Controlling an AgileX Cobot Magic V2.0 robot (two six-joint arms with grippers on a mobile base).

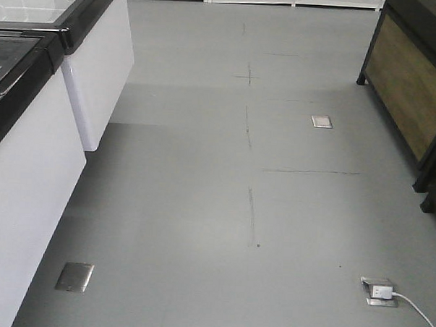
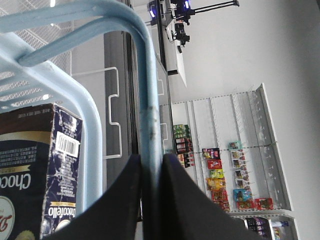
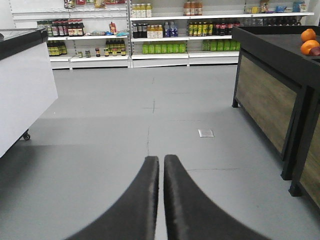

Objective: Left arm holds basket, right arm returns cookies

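In the left wrist view my left gripper (image 2: 151,161) is shut on a hoop handle of the light blue basket (image 2: 148,100), which runs up between the two black fingers. The basket's slotted wall (image 2: 30,85) fills the upper left. Inside it stands the dark navy cookies carton (image 2: 35,170), with its white barcode on the narrow side. In the right wrist view my right gripper (image 3: 161,159) is shut with nothing between its fingers, hanging above the grey floor. Neither arm shows in the front view.
White freezer cabinets with black tops (image 1: 31,126) line the left. A dark wooden display stand (image 3: 270,90) with oranges (image 3: 309,41) stands on the right. Stocked drink shelves (image 3: 150,30) run along the back wall. Floor sockets (image 1: 379,291) and a white cable lie on the floor.
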